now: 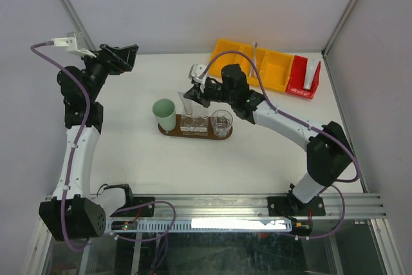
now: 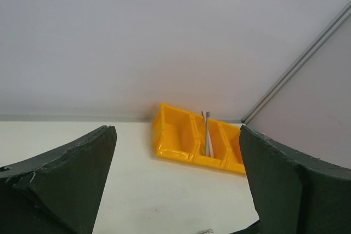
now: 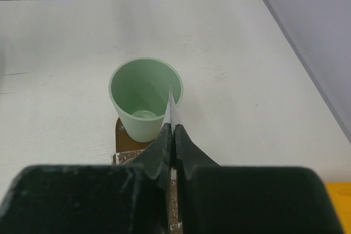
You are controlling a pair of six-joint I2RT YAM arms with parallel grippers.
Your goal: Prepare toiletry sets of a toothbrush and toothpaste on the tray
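The right gripper [image 3: 173,131] is clamped fully shut on one white tube [image 3: 170,105]. The tube is seen edge-on from the wrist as a thin pale blade tapering to a point. It sticks out past the fingertips, its tip overlapping the near rim of the single mint-green cup [image 3: 143,100] only in the wrist view.

The gripper hangs above the tray [image 1: 168,131], which lies near the middle of the table [image 1: 129,159]. The cup stands on the tray's left end. A clear block and a clear glass share the tray: the block [image 1: 194,123] in the middle, just beside the cup, and the glass [image 1: 221,122] on the right end. From above, the held tube slants down from the fingers toward the middle block. Whether it touches the block cannot be told.

At the table's far right corner sits one yellow divided bin [image 1: 278,69]. One slim pale toothbrush [image 1: 255,55] stands up from it. One small red bin [image 1: 300,76] touches the yellow bin's right end and holds one white item.

The left gripper [image 1: 129,56] is over the far left corner of the table. Its jaws are spread wide with nothing between them.
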